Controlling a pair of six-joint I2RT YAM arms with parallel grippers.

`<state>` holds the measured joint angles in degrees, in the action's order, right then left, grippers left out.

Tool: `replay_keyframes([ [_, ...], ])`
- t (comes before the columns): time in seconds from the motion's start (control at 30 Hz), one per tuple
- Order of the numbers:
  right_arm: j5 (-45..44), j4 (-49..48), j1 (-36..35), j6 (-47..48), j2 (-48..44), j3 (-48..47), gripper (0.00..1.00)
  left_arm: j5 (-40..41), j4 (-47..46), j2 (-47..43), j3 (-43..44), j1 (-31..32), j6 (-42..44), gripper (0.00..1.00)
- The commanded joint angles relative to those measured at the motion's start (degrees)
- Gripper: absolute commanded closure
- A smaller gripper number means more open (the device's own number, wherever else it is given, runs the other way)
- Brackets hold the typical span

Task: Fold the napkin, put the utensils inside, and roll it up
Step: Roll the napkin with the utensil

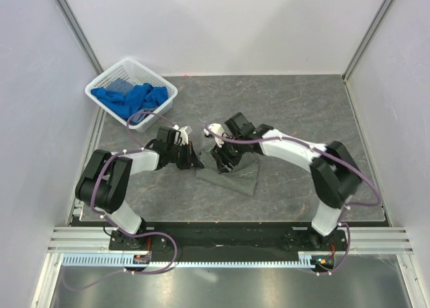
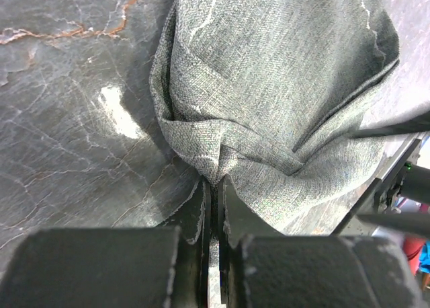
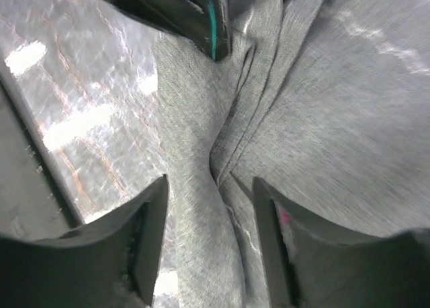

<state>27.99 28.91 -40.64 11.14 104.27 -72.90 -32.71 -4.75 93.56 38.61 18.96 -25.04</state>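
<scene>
Left hand (image 2: pixel 213 190) pinches the bunched napkin (image 2: pixel 269 86), right hand (image 3: pixel 208 190) spread over it; basket (image 1: pixel 107 72) of blue cloths (image 1: pixel 131 98) well apart.

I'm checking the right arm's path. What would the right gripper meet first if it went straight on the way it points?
The napkin: a bunched ridge of it lies directly between the open fingers of the right gripper, apparently very close, though depth is unclear.

Napkin (image 1: pixel 232 175) on table (image 1: pixel 302 106) centre; basket (image 1: pixel 107 73) back-left, cloths (image 1: pixel 131 98) inside; left tool (image 1: pixel 195 164) at napkin's left.
</scene>
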Motion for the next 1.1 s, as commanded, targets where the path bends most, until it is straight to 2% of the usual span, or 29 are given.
replay_keyframes([
  [0.0,-16.27,-14.48,-7.06,0.46,-9.07,8.98,0.34,2.12,9.93,1.71,4.27,0.20,0.08,0.98],
  [0.07,-21.02,-18.16,-10.05,2.13,-11.19,11.37,0.33,1.60,13.27,3.03,5.77,0.20,0.25,0.98],
  [0.1,-26.44,-19.14,-13.12,2.66,-11.63,13.47,0.33,1.25,14.15,3.56,6.91,0.20,0.25,0.98],
  [0.2,-32.45,-22.75,-17.61,4.50,-12.95,16.90,0.32,0.19,16.26,4.79,8.58,0.11,0.60,0.98],
  [0.43,-38.00,-25.82,-20.79,6.61,-9.44,18.32,0.32,-0.86,17.15,6.37,9.99,-0.15,1.04,0.98],
  [0.87,-42.13,-26.53,-21.32,9.69,-3.81,16.83,0.32,-1.39,18.11,6.64,10.35,-0.15,2.18,0.98],
  [1.07,-40.30,-25.40,-20.27,9.34,-1.53,15.69,0.34,-2.36,18.11,6.72,11.05,-0.24,2.97,0.98],
])
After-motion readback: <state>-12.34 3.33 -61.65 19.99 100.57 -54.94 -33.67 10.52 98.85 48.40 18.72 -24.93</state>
